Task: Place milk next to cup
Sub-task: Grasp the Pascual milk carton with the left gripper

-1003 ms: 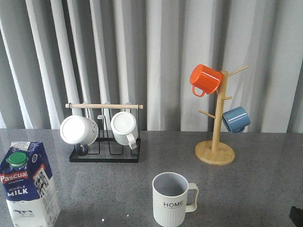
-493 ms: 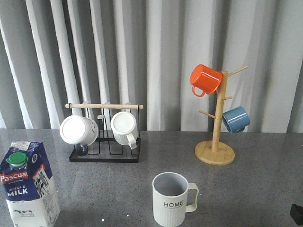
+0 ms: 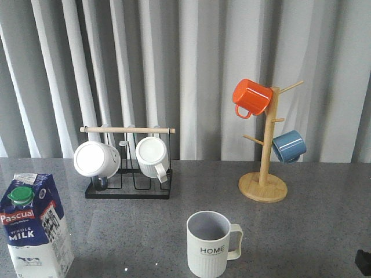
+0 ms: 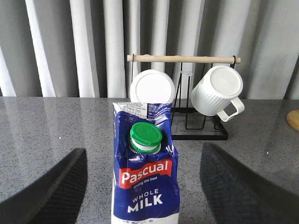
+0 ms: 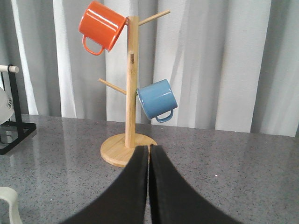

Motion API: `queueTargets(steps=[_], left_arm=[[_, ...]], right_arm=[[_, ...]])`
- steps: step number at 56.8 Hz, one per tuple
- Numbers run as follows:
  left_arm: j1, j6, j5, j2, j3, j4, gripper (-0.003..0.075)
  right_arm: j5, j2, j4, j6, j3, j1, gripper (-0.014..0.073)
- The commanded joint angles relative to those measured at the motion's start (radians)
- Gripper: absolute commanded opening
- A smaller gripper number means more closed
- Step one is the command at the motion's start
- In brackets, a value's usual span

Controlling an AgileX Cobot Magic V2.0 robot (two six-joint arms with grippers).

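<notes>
On the grey tabletop (image 3: pixel 301 231), near its front left corner, the milk (image 3: pixel 36 229) is standing upright and untouched, well apart from the cup (image 3: pixel 210 244), which is sitting at the front centre with its handle pointing right. Behind them, two white mugs (image 3: pixel 124 157) are hanging on a black rack (image 3: pixel 128 191), and an orange mug (image 3: pixel 251 97) and a blue mug (image 3: pixel 288 146) are hanging on a wooden tree (image 3: pixel 264 174).

Almost nothing is changing compared with a second ago: carton and cup are sitting exactly where they were, so the task is still at its start. A dark shape at the front view's lower right edge is barely moving.

The left pincer (image 4: pixel 142 186) is spread wide, its fingers pointing towards the carton without touching it. The right pincer (image 5: pixel 148 186) is pressed closed and empty, facing the tree.
</notes>
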Motion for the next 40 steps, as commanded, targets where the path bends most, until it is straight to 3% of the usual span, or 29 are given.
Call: queueTargets(steps=[1,18,24,30,40], left_arm=[[-0.005,-0.006,-0.072,-0.001,-0.034,-0.007,0.0485],[-0.005,-0.009,-0.065,-0.001,-0.034,-0.007,0.0498],[-0.005,-0.036,-0.059,0.006,-0.034,-0.018,0.0582],[-0.005,-0.043,-0.083,0.026,-0.034,-0.018,0.0731],[-0.006,-0.079,-0.125,0.087,-0.034,-0.015,0.0722]], right_arm=[[-0.079,-0.014,0.002,-0.005,-0.026,-0.007,-0.0006],[-0.078,-0.014,0.002,-0.005,-0.026,-0.007,-0.0006],[-0.078,-0.014,0.002,-0.005,-0.026,-0.007,-0.0006],[-0.078,-0.014,0.002,-0.005,-0.026,-0.007,-0.0006],[-0.078,-0.014,0.002,-0.005,-0.026,-0.007,-0.0006]])
